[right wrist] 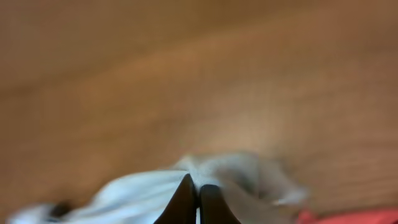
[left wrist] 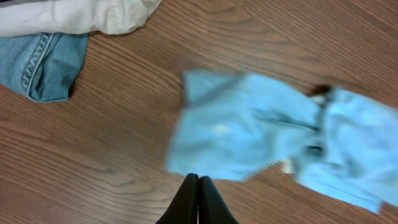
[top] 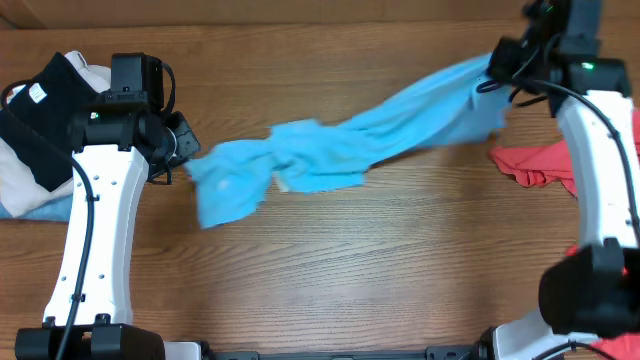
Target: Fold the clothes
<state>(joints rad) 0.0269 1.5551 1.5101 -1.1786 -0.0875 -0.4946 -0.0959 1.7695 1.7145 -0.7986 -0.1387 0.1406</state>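
Note:
A light sky-blue T-shirt lies stretched in a crumpled band across the table, from near the left arm up to the far right. My right gripper is shut on its far right end and holds that end raised; the right wrist view is blurred and shows pale cloth at the fingers. My left gripper is shut and empty just left of the shirt's near end; its fingertips are over bare wood. A coral-red T-shirt lies at the right, partly behind the right arm.
A pile of clothes sits at the far left: a dark garment, white cloth and denim. The table is brown wood. The arm bases stand at the front corners.

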